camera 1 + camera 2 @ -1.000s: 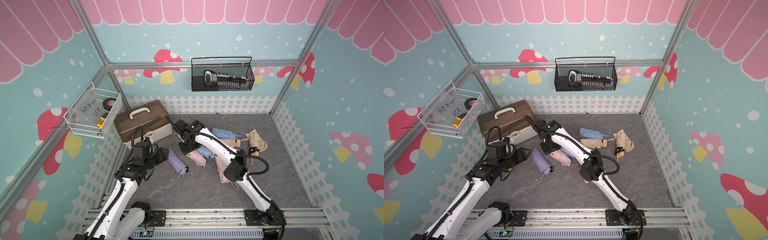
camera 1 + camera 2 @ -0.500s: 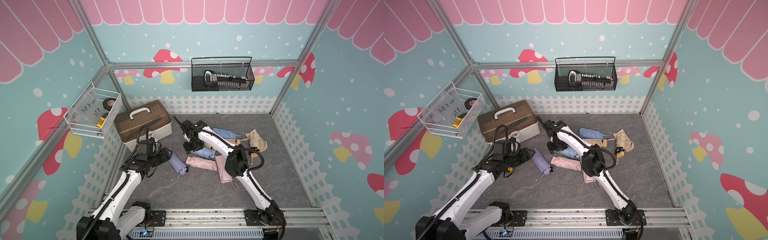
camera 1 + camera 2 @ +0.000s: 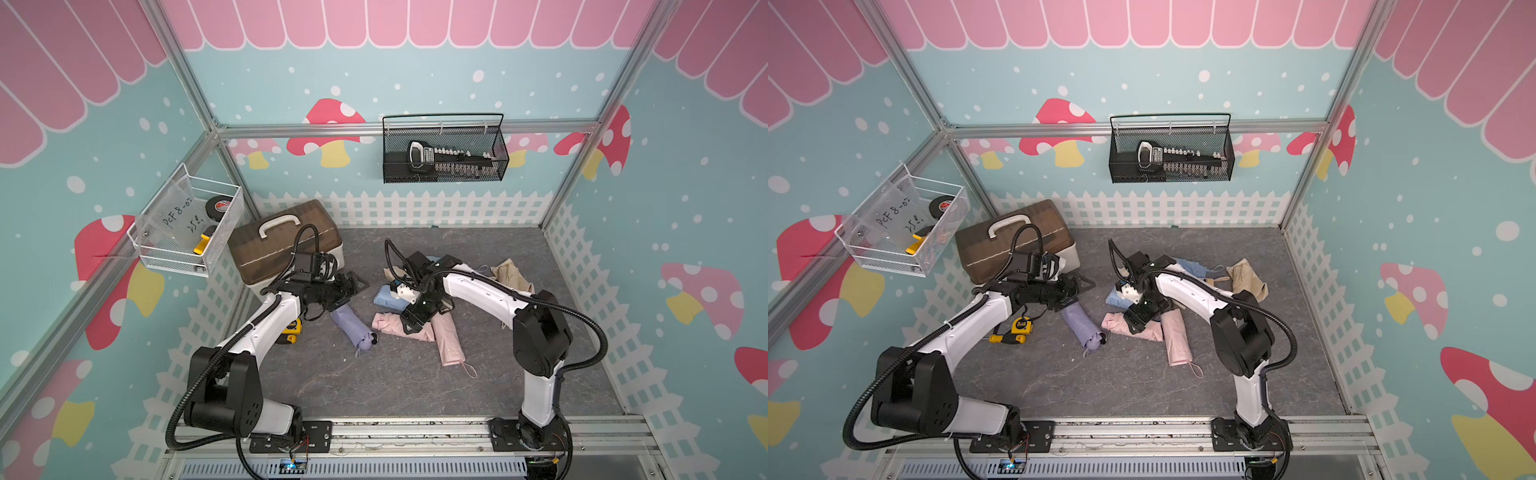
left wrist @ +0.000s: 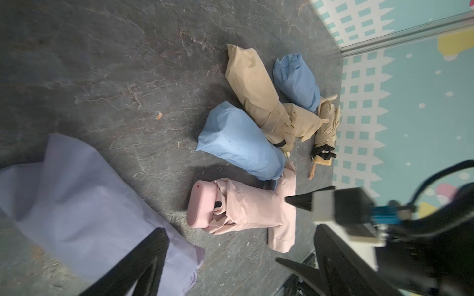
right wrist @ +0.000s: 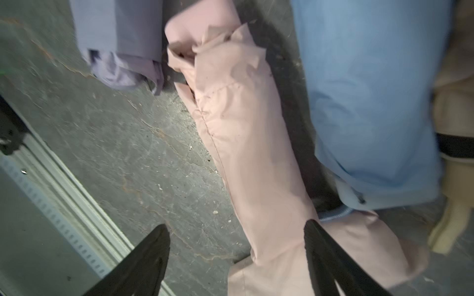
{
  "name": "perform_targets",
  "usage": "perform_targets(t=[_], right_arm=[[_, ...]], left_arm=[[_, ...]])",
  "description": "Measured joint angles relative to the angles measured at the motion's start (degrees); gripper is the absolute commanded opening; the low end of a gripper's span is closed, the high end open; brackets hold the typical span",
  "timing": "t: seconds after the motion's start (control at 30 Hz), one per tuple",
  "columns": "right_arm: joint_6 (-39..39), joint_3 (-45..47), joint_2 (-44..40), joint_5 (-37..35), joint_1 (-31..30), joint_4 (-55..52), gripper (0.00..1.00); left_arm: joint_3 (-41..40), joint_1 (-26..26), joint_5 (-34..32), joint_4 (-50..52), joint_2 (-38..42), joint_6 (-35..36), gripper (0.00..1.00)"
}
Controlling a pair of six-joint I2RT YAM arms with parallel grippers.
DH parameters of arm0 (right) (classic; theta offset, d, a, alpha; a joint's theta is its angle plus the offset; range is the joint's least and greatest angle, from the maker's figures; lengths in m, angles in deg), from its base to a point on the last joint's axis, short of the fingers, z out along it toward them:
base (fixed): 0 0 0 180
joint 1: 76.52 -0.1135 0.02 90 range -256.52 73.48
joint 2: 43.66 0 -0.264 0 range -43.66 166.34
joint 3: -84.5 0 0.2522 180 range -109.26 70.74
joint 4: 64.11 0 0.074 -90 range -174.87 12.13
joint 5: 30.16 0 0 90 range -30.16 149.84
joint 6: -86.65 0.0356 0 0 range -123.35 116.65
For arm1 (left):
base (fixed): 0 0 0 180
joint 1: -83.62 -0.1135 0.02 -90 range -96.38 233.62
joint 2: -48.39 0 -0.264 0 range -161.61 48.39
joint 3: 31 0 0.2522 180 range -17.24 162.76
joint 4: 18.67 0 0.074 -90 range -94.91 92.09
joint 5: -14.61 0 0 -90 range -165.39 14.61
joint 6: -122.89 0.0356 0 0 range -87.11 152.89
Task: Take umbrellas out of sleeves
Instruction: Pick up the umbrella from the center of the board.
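Your right gripper (image 5: 235, 225) stands wide open and grips nothing. Its jaws straddle the pink umbrella (image 5: 246, 143) at the end away from the handle (image 4: 202, 206), just where it meets the second pink umbrella (image 3: 448, 343). I judge that spot suits pinching sleeve fabric alone, so the umbrella can slide out handle-first. Your left gripper (image 3: 360, 285) is also spread wide and empty, hovering over the closed end of the lilac sleeve (image 3: 348, 322). That umbrella's pleats and wrist loop poke out of the end toward the rail, so a hold on the far end would leave the mouth free. Beyond them, a blue sleeve (image 4: 241, 143) touches the pink umbrella, and the beige umbrellas (image 4: 254, 87) lie bunched behind it.
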Motion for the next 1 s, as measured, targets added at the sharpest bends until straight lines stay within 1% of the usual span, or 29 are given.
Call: perform_targets(t=[0.1,0.33,0.5,0.63,0.73,0.8,0.87,0.93,1.0], right_arm=[[-3.13,0.37,2.01,-2.32,-1.53,3.96,0.81],[-7.41,-3.30,6.40,-9.03,-3.43,8.87,0.79],[-8.61,-3.26,7.34,-10.71,-3.52,9.92,0.74],[-9.07,-1.20,7.54,-11.41,-3.54,11.96,0.70],[-9.31,1.90,7.52,-11.93,-3.52,13.70,0.62],[-9.20,3.56,6.97,-11.41,-3.48,15.10,0.48],[-9.05,4.94,6.03,-11.76,-3.50,16.57,0.37],[-9.07,5.86,5.11,-12.00,-3.52,17.35,0.31],[-9.11,6.93,3.87,-12.02,-3.52,17.64,0.27]], left_arm=[[0.04,-0.70,1.55,1.01,-0.50,-0.07,0.92],[-0.85,-2.99,3.32,1.84,-0.35,0.00,0.91],[-1.79,-4.92,4.31,2.47,-0.26,0.13,0.91],[-1.79,-5.18,5.07,2.62,-0.26,0.17,0.91],[-1.77,-5.18,5.86,2.97,-0.35,0.46,0.91],[-1.77,-5.18,6.19,3.21,-0.63,0.66,0.91],[-1.75,-5.18,6.64,3.43,-1.11,0.94,0.91],[-1.70,-5.18,7.17,3.67,-1.73,1.16,0.91],[-1.57,-5.18,7.67,3.98,-2.19,1.42,0.91]])
